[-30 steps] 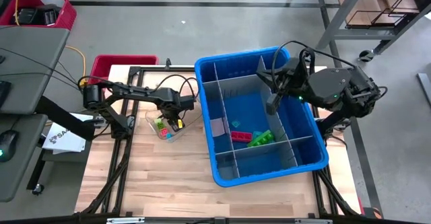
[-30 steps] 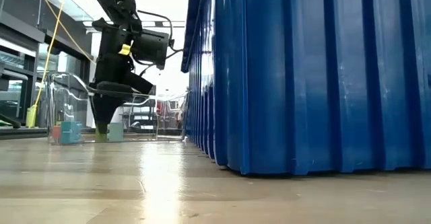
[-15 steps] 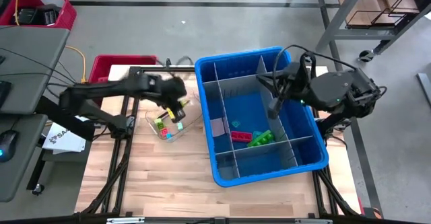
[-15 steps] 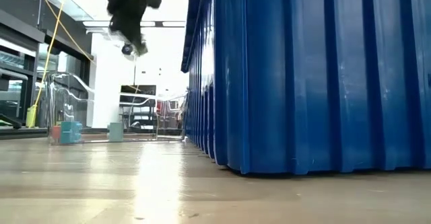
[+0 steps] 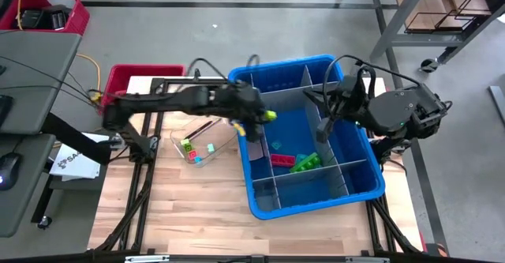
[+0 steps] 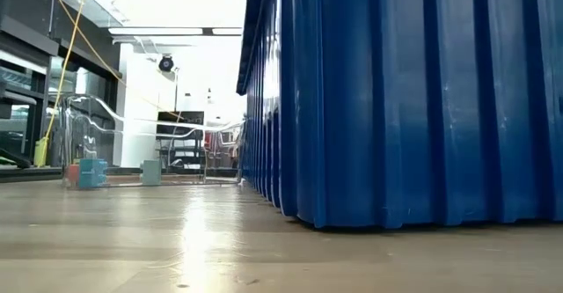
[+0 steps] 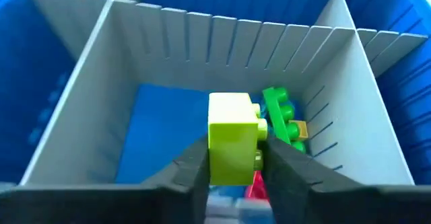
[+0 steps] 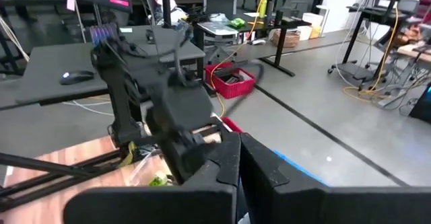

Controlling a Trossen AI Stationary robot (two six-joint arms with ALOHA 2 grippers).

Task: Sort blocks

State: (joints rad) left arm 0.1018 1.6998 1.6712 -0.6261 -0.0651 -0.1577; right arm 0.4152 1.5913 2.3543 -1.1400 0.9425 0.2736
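You have a large blue plastic bin [image 5: 347,185] with ribbed outer walls standing on the wooden table [image 5: 197,208]. Thin grey divider panels [image 7: 222,32], slotted along their faces, split it into compartments. Beside the bin, on its left in the high view, sits a small clear container [image 5: 201,146] with thin transparent walls.

Your left gripper [image 7: 234,163] is over the bin's large middle compartment, near its left wall. Its two dark fingers [image 7: 192,170] are pinched on a lime-yellow block [image 7: 232,140], a smooth, glossy, roughly cube-shaped piece with studs on one side. The block is held clear of the bin floor.

Past it in the left wrist view, a green studded block [image 7: 277,113] lies against a grey divider on the blue floor, and a sliver of a red block [image 7: 253,183] shows between the fingers. From above, the same compartment holds a red block [image 5: 282,159], a green one [image 5: 304,163] and small teal ones [image 5: 277,146]; the narrow compartment to its left holds a pale lilac block [image 5: 255,148].

More small blocks [image 5: 189,149], green, red and teal, remain in the clear container; the low view shows the teal ones [image 6: 91,172] on its floor.

Your right gripper [image 8: 238,167] hangs above the bin's right side, over a divider, fingers pressed together and empty.
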